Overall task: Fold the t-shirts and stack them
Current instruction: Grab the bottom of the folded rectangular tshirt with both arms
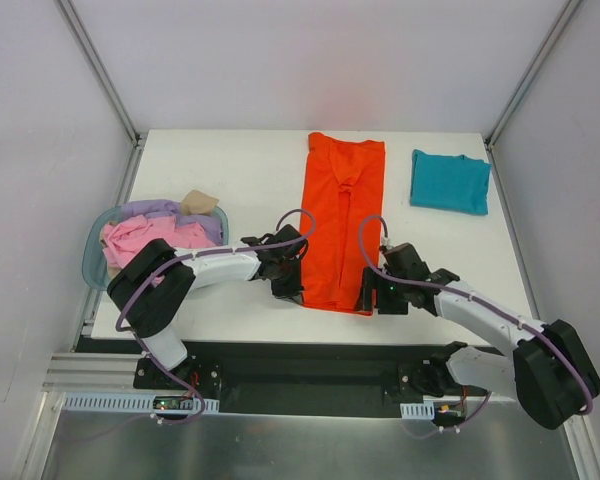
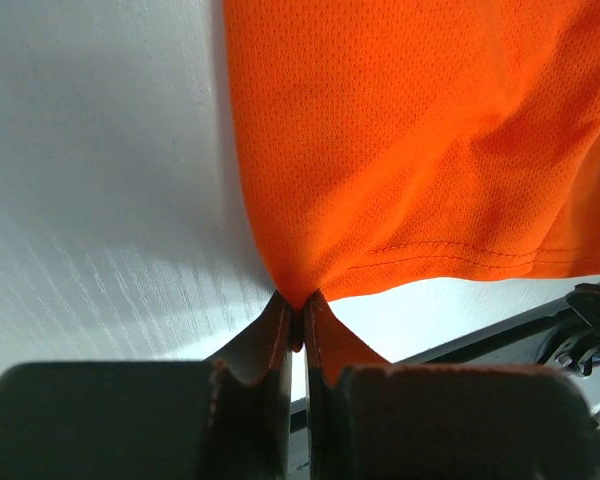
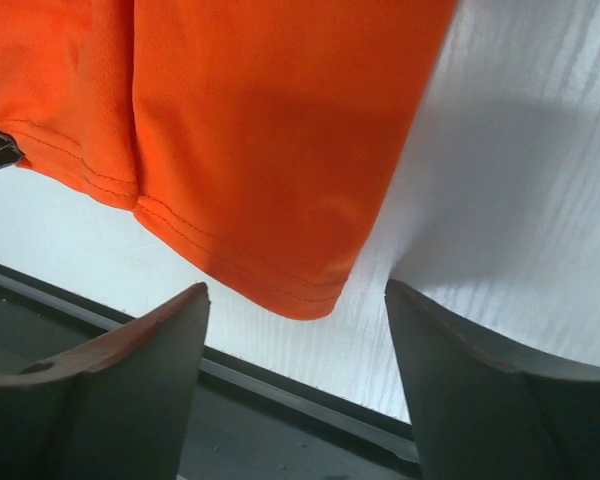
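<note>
An orange-red t-shirt point(image 1: 342, 215) lies in the middle of the table as a long strip, folded lengthwise, running from the back edge toward me. My left gripper point(image 1: 292, 290) is at its near left corner. In the left wrist view that gripper point(image 2: 300, 305) is shut on the pinched corner of the orange-red t-shirt point(image 2: 420, 150). My right gripper point(image 1: 368, 297) is at the near right corner. Its jaws point(image 3: 296, 286) stand open around the hem corner of the orange-red t-shirt point(image 3: 260, 150) without touching it. A folded teal t-shirt point(image 1: 450, 182) lies at the back right.
A translucent blue basket point(image 1: 92, 255) sits at the left edge with pink point(image 1: 130, 238), lavender point(image 1: 160, 212) and tan point(image 1: 198, 202) shirts in it. The table's near edge and a black rail run just on the near side of both grippers. Grey walls stand on both sides.
</note>
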Robot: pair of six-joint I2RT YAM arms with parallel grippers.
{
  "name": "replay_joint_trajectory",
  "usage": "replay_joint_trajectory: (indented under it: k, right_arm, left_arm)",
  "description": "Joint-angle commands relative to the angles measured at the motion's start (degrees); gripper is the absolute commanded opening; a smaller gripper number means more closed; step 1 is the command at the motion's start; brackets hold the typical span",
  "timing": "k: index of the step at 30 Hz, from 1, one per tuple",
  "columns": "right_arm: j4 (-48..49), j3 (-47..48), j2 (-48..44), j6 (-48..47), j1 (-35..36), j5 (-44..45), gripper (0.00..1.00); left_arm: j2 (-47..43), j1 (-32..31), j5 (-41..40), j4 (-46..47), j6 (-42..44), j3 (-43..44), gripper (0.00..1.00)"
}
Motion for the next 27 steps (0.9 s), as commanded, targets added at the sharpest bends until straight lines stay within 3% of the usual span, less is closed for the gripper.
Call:
replay_joint_trajectory:
  k: [1, 4, 7, 10, 18, 24, 27]
  right_arm:
    - [3.41, 1.15, 3.59, 0.34, -0.01, 0.53, 0.63]
    - [4.83, 1.15, 6.58, 0.26, 0.16, -0.35, 0.53]
    - [3.69, 1.24, 8.52, -0.09, 0.16, 0.53, 0.3]
    - [2.28, -0.51, 7.3, 0.17, 0.42, -0.44, 0.17]
    - [-4.13, -7.9, -6.49, 6.04, 5.52, -4.57, 0.1]
    - [-6.85, -9.4, -22.4, 16.95, 18.77, -4.14, 0.09]
    - [-8.01, -9.57, -26.63, 19.23, 20.37, -3.34, 0.08]
  left_arm:
    - [-0.4, 0.53, -0.64, -1.37, 0.63, -1.09, 0.0]
    - [-1.1, 0.53, -0.81, -1.28, 0.46, -1.71, 0.0]
    - [-1.72, 0.62, -0.46, -1.1, 0.28, -2.85, 0.0]
    - [-3.21, 0.36, -1.42, -1.02, -0.5, -4.95, 0.0]
    - [-15.24, -6.66, -3.01, -1.02, -2.7, -13.48, 0.0]
    - [-25.88, -13.79, -1.77, -1.1, -5.69, -17.35, 0.0]
    - [-30.01, -15.2, -2.74, -1.02, -7.01, -19.37, 0.0]
